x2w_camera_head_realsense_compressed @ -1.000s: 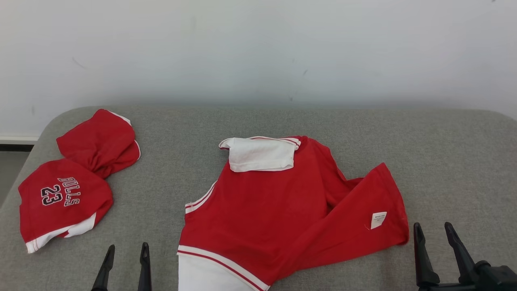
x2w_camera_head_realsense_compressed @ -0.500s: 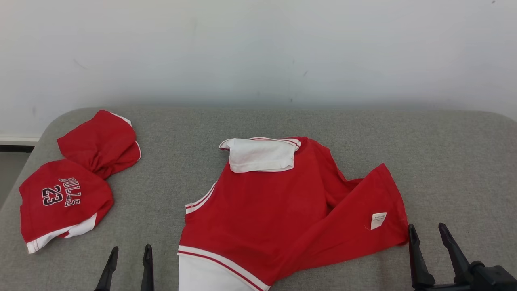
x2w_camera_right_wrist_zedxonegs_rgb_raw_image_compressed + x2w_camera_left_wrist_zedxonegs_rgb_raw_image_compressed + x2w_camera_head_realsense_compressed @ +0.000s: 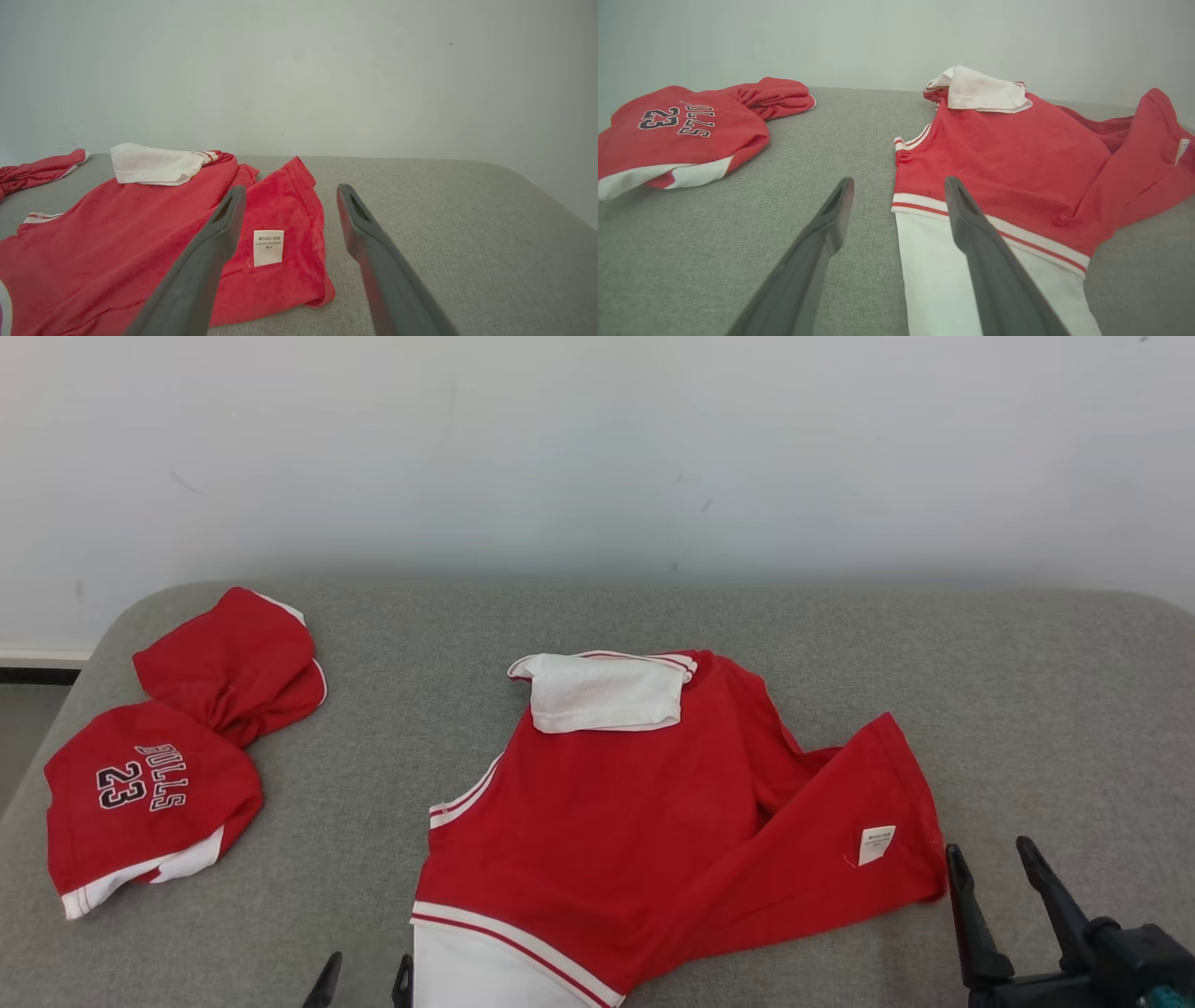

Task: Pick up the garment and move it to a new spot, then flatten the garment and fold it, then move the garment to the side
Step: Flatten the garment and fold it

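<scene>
Both my jaws stand wide open with nothing in them. The red-and-white jersey (image 3: 635,821) lies spread but rumpled on the grey bench (image 3: 1027,709), between the left jaws and the right jaws. Its white hem panel (image 3: 934,261) sits just right of my left jaws. Its corner with the white care label (image 3: 268,247) lies just left of my right jaws. A bunched Bulls 23 jersey (image 3: 140,803) lies well left of and beyond my left jaws.
</scene>
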Motion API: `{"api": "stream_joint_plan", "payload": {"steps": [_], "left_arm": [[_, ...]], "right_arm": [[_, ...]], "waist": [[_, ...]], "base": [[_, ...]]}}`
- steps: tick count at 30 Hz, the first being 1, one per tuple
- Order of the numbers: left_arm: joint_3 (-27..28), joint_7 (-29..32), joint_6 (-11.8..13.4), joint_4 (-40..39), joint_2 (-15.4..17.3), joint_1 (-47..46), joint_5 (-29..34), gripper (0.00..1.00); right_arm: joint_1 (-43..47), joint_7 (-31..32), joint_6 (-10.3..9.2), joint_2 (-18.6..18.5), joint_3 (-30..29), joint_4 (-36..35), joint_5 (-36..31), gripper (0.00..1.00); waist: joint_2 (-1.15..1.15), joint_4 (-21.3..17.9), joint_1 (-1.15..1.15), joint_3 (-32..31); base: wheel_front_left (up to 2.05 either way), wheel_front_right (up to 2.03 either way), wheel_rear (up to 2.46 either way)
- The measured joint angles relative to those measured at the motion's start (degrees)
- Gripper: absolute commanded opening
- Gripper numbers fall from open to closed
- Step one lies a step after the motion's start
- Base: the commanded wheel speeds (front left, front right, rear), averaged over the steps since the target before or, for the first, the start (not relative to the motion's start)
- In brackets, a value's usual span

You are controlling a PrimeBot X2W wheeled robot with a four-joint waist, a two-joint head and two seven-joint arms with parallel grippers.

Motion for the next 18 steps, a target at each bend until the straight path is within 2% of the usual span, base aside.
{"api": "stream_joint_plan", "payload": {"steps": [9,18], "left_arm": [[-6.1,1.6,-0.3,7.3,1.1,-0.2,-4.1,1.00],[-11.6,0.8,-0.3,16.1,1.9,-3.5,-8.1,1.00]], "right_arm": [[-4.8,4.9,0.00,-4.4,1.5,7.1,1.1,1.00],[-11.7,5.8,0.00,-7.5,6.0,17.3,4.6,1.00]], "waist": [[0.00,0.3,0.00,1.7],[0.00,0.7,0.00,3.8]], "base": [[0.00,0.00,0.00],[0.00,0.00,0.00]]}}
